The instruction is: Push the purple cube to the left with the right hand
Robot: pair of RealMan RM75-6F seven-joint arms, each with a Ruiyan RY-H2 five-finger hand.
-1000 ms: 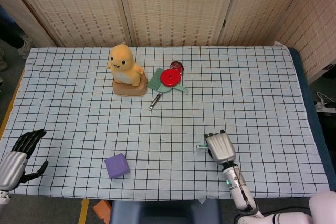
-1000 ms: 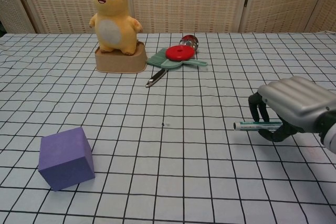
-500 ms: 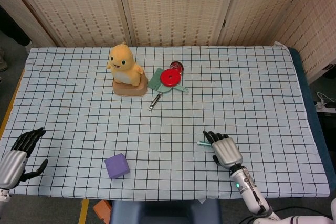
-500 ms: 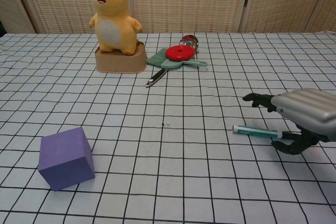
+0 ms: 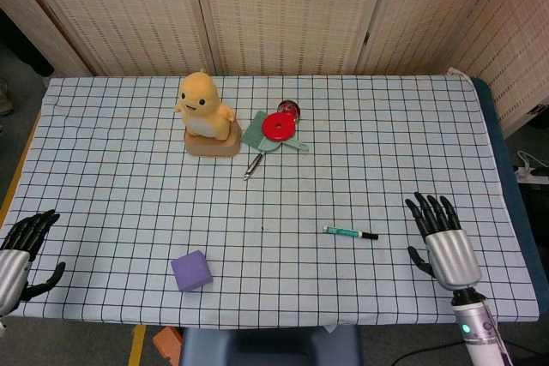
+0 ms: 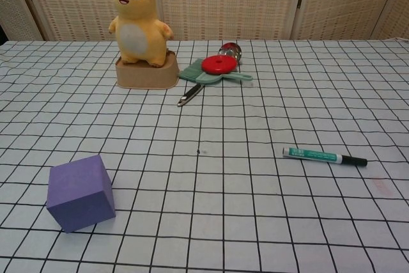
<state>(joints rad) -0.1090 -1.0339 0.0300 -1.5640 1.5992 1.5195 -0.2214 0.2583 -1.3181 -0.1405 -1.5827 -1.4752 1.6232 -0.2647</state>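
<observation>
The purple cube (image 5: pixel 190 270) (image 6: pixel 81 192) sits on the checked cloth near the table's front edge, left of centre. My right hand (image 5: pixel 443 239) hovers over the front right of the table, far to the right of the cube, fingers spread and holding nothing. At the front left corner, my left hand (image 5: pixel 19 255) is also spread and empty. The chest view shows neither hand.
A green marker (image 5: pixel 350 232) (image 6: pixel 324 156) lies between the cube and my right hand. At the back stand a yellow plush toy on a tan base (image 5: pixel 206 115) (image 6: pixel 141 33), a red disc on a green comb (image 5: pixel 278 127), and a metal ladle (image 5: pixel 253 165).
My right hand let go of the marker and drew back to the right, fingers opening. The marker now lies flat on the cloth. My left hand slid a little further left.
</observation>
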